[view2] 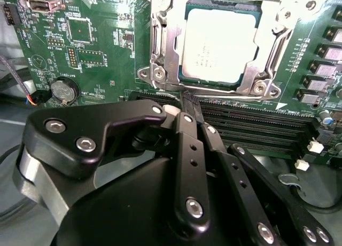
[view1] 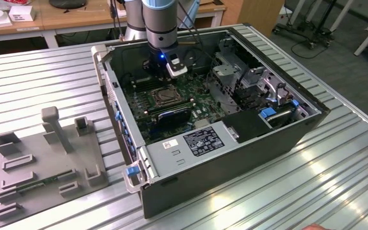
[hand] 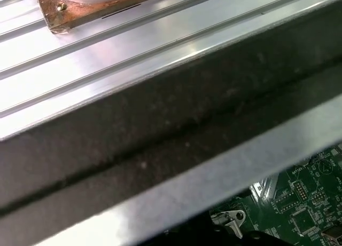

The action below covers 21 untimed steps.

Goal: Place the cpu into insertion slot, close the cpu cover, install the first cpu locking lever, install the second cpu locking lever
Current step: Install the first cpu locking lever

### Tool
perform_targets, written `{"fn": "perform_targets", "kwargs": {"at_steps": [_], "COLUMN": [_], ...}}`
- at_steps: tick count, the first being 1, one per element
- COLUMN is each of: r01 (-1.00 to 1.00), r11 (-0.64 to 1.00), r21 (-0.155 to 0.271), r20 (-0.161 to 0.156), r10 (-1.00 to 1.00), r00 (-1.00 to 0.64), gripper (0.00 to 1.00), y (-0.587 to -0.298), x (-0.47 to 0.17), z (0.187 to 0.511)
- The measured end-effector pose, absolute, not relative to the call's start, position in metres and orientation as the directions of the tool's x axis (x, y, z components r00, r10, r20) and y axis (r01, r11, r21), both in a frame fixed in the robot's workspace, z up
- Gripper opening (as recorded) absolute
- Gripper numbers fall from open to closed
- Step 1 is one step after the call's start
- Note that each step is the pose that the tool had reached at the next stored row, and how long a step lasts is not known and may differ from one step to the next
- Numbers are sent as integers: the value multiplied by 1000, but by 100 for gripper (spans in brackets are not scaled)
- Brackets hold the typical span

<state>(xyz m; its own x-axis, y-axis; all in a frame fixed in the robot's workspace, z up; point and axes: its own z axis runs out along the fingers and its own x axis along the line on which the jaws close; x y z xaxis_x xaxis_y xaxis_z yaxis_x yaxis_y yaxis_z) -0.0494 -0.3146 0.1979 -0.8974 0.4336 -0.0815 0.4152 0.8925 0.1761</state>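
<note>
The cpu (view2: pixel 219 43) lies flat in the insertion slot (view1: pixel 165 97) on the green motherboard (view2: pixel 107 54), its pale grey face showing. The cpu cover (view2: pixel 170 48) is down around it, and the chip shows through the cover's window. Thin metal lever rods run along both sides of the socket. My gripper (view2: pixel 188 99) hovers just off the socket's edge, over the black memory slots (view2: pixel 256 126). Its black fingers (view2: pixel 184 128) meet at the tips and hold nothing. In the exterior view the gripper (view1: pixel 160 75) hangs inside the open computer case, just behind the socket.
The open black case (view1: pixel 235 158) lies on a ribbed aluminium table (view1: pixel 312 191). Its wall (hand: pixel 160 134) passes close by in the first wrist view. A drive cage (view1: pixel 235 72) and cables stand to the exterior view's right of the socket. A grey fixture plate (view1: pixel 43 167) rests at the left.
</note>
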Motion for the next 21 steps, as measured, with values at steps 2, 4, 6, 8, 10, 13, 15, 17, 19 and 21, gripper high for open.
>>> {"fn": "perform_targets", "kwargs": {"at_steps": [2,4,6,8,10,13,15,17,19,21], "r01": [415,415,415,414,414,414,414,414,413,413], "r11": [893,893,893,894,894,894,894,894,894,894], "r21": [175,174,173,172,171,171,171,172,171,171], "r20": [-83,-84,-86,-88,-89,-92,-93,-94,-95,-96], "r10": [434,433,433,433,433,433,433,433,433,433], "r00": [-897,-897,-897,-897,-897,-897,-897,-897,-897,-897], "gripper": [10,10,10,10,10,10,10,10,10,10], "y": [-315,-315,-316,-316,-316,-316,-316,-316,-316,-316], "x": [-49,-49,-49,-49,-50,-50,-50,-50,-50,-50], "z": [198,198,198,198,198,197,197,197,197,197]}}
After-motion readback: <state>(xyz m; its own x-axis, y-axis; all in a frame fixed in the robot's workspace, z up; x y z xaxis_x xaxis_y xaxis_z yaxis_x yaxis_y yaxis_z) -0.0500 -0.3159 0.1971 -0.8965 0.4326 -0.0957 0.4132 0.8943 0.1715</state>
